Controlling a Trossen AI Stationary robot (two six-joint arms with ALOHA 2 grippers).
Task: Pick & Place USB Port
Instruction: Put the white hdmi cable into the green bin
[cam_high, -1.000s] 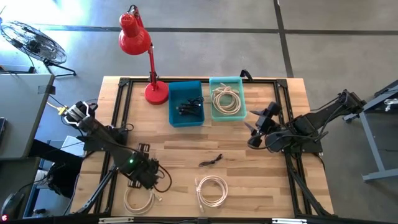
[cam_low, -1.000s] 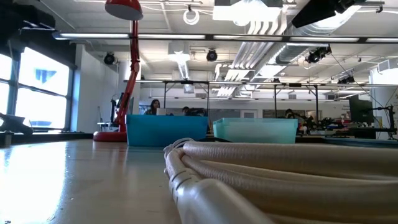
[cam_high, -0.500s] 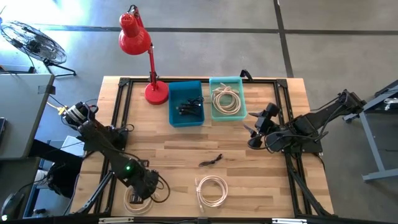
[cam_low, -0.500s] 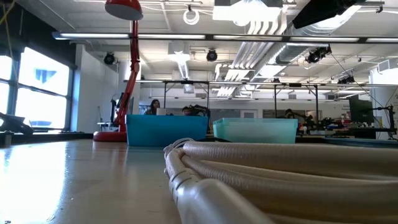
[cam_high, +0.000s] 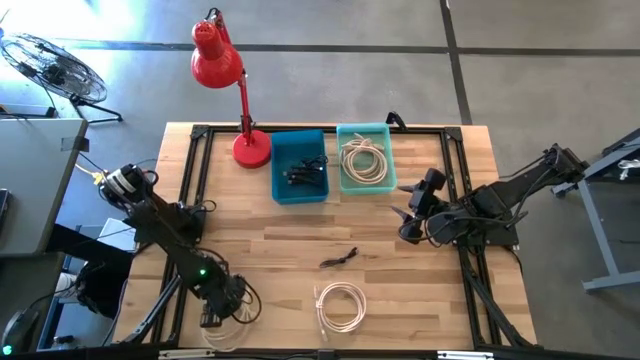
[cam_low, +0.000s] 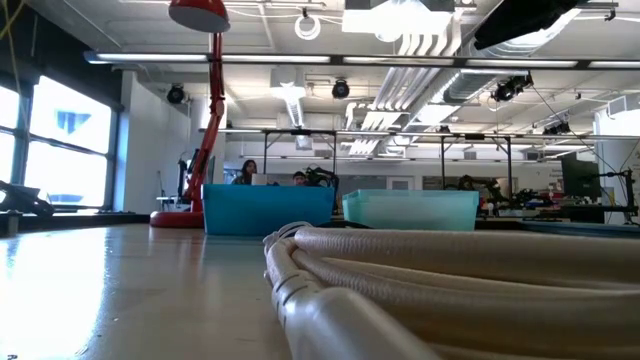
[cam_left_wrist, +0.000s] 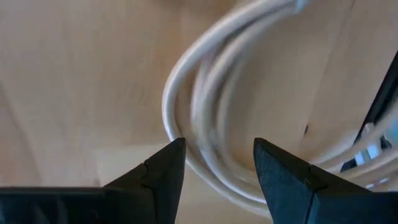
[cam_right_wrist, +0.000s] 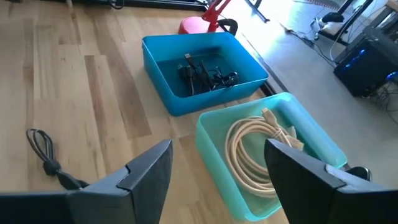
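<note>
A white coiled USB cable (cam_high: 228, 330) lies flat at the table's near left corner. My left gripper (cam_high: 212, 308) hangs right over it, open; in the left wrist view its fingers (cam_left_wrist: 217, 149) stand on either side of the coil's strands (cam_left_wrist: 205, 99). A second white coil (cam_high: 340, 305) and a small black cable (cam_high: 340, 258) lie mid-table. My right gripper (cam_high: 403, 215) waits open at the right, facing the bins (cam_right_wrist: 219, 148).
A blue bin (cam_high: 300, 165) holds black cables and a teal bin (cam_high: 365, 158) holds a white cable, both at the far edge. A red desk lamp (cam_high: 250, 148) stands left of them. The low view shows a white coil (cam_low: 450, 280) close up.
My left gripper has moved toward the table's near edge and slightly left, coming down over the white coil at the near left corner. The right arm has kept still.
</note>
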